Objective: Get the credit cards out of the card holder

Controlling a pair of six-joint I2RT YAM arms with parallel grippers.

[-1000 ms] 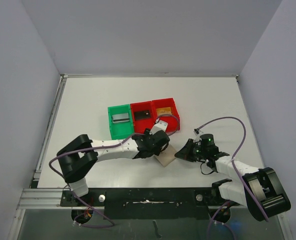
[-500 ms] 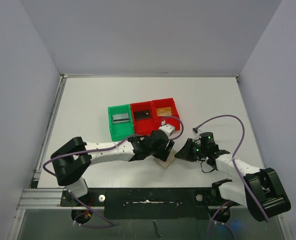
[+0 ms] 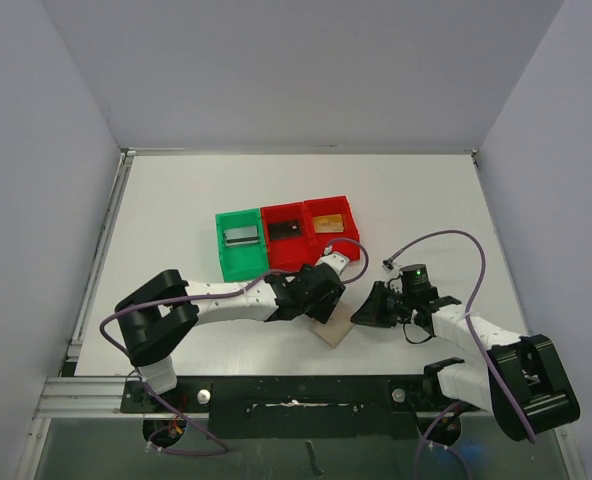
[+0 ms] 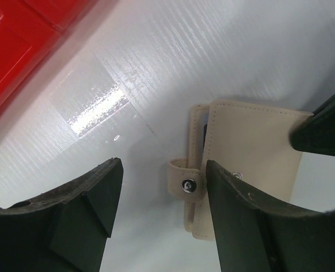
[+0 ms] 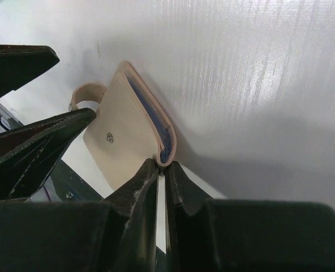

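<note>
**Card removal: holder braced between two arms.** The tan card holder (image 4: pixel 258 147) lies on the white table (image 4: pixel 224 51), between the two arms and just in front of the two red bins (image 3: pixel 284 209). Its snap tab (image 4: pixel 185 184) sticks out at one edge.

The right pincer (image 5: pixel 162 167) is closed on a narrow margin of the holder, beside the dark-blue pockets (image 5: pixel 155 122). Whether a card sits in the pockets cannot be told. The left pincer (image 4: pixel 163 170) stands open and straddles the tab end, with one finger over the flap.

A silver-grey card (image 3: pixel 241 236) lies in the green bin (image 3: pixel 238 213). A black card (image 3: pixel 285 228) and a gold card (image 3: pixel 326 223) lie in the red bins.

Judged risks:
- The right grip is shallow, so a pull from the left arm may slip the holder free or drag it across the smooth table.
- Closing on the tab would tug the strap without spreading the pockets.
- The pincers work close together and may collide.
</note>
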